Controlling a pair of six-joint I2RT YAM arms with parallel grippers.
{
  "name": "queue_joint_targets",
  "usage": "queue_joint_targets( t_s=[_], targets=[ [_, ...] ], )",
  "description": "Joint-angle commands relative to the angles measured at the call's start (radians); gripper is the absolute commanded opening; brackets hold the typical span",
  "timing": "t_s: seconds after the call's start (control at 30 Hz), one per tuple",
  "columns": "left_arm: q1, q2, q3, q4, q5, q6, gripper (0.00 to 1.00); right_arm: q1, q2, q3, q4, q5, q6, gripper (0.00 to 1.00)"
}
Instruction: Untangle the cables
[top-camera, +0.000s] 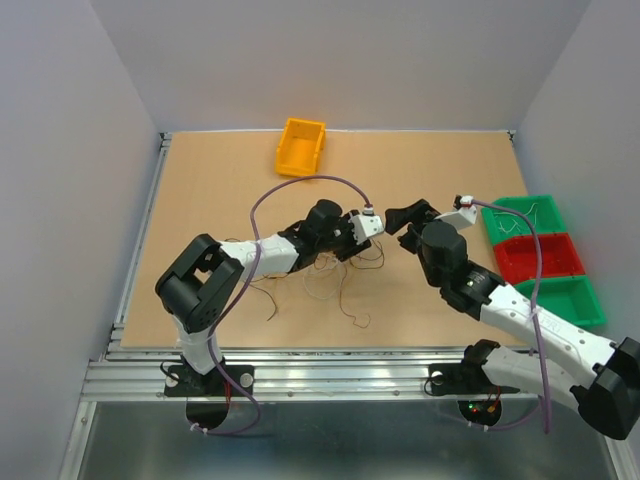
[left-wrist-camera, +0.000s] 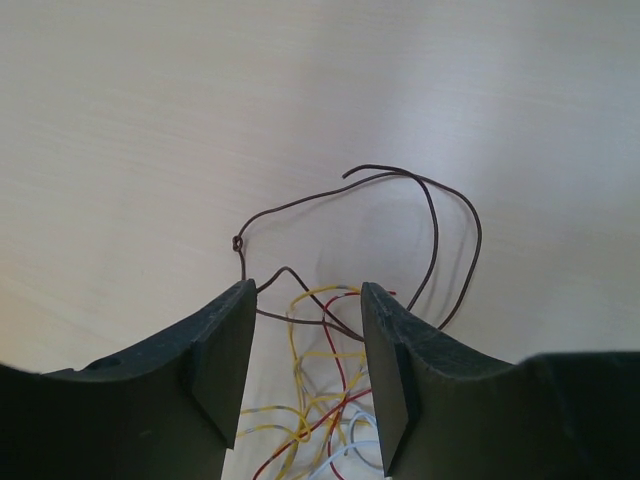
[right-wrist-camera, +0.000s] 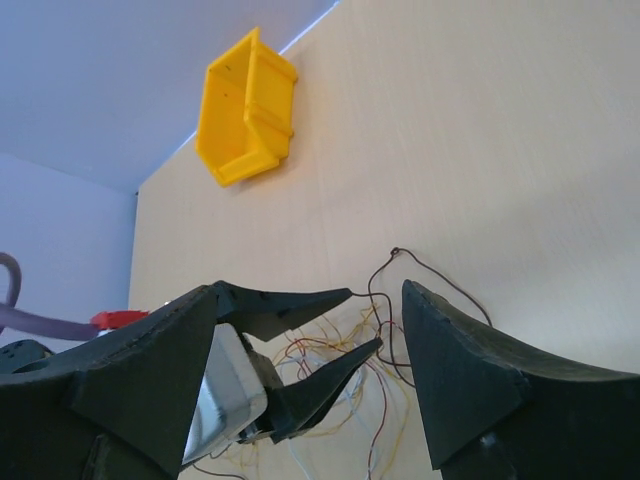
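The cables are a loose tangle of thin wires (top-camera: 335, 278) on the table's middle. In the left wrist view a dark brown wire (left-wrist-camera: 400, 190) loops beyond the fingers, and yellow, red and whitish wires (left-wrist-camera: 320, 400) lie between them. My left gripper (left-wrist-camera: 305, 292) is open, low over the tangle, with nothing pinched. It also shows in the top view (top-camera: 362, 243) and the right wrist view (right-wrist-camera: 365, 318). My right gripper (right-wrist-camera: 312, 290) is open and empty. It faces the left gripper from the right in the top view (top-camera: 398, 220).
A yellow bin (top-camera: 300, 147) stands at the table's back edge, also in the right wrist view (right-wrist-camera: 248, 108). Two green bins (top-camera: 520, 215) (top-camera: 567, 298) and a red bin (top-camera: 538, 256) line the right edge. Purple arm cables (top-camera: 300, 183) arch over both arms.
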Motion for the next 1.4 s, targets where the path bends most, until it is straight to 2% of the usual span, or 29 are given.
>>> queue_joint_targets(
  t_s=[0.0,0.07,0.1,0.17,0.2,0.33,0.53,0.7,0.87,1.1,1.37],
  targets=[
    [-0.015,0.039,0.062,-0.016,-0.043,0.018,0.52,0.004,-0.030,-0.020,0.028,0.051,-0.018,0.80],
    [-0.018,0.055,0.088,-0.034,-0.049,0.018,0.41,0.004,-0.033,-0.020,0.028,0.054,-0.024,0.80],
    [-0.022,0.071,0.098,-0.054,-0.062,0.018,0.28,0.004,-0.038,-0.020,0.028,0.057,-0.025,0.80],
    [-0.023,0.082,0.121,-0.076,-0.081,0.015,0.13,0.004,-0.043,-0.023,0.028,0.064,-0.028,0.80],
    [-0.022,0.077,0.121,-0.071,-0.105,-0.001,0.00,0.004,-0.047,-0.025,0.028,0.072,-0.030,0.80],
    [0.026,-0.021,0.064,0.020,-0.161,-0.055,0.00,0.004,0.002,-0.020,0.028,0.078,-0.025,0.80],
    [0.167,-0.208,0.001,0.102,-0.060,-0.218,0.00,0.004,0.233,0.061,0.028,-0.012,-0.051,0.81],
    [0.198,-0.317,-0.082,0.203,-0.110,-0.252,0.00,0.004,0.413,0.134,0.028,-0.067,-0.097,0.83],
    [0.198,-0.363,-0.111,0.223,-0.058,-0.258,0.00,0.004,0.559,0.219,0.029,-0.153,-0.175,0.83],
    [0.199,-0.363,-0.108,0.217,-0.049,-0.256,0.00,0.004,0.531,0.165,0.146,-0.244,-0.261,0.85],
    [0.198,-0.373,-0.108,0.212,-0.021,-0.259,0.00,0.004,0.464,0.084,0.285,-0.239,-0.269,0.84]
  ],
)
